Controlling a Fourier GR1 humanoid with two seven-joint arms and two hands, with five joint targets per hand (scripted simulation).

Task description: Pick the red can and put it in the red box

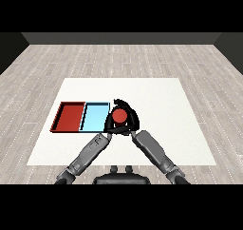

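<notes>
Red can (119, 115) at frame centre just right of the light blue tray (94, 117), right hand (131, 120) fingers curled round it, left hand (109, 125) beside it, fingers unclear, red tray (69, 116) left on white tabletop (156, 105)

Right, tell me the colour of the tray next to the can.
Light blue tray, beside the red can; seen in the head view.

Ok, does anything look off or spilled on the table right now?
Nothing stands out. The red can is upright between both hands, right of the light blue tray; the red tray sits square beside it.
</notes>
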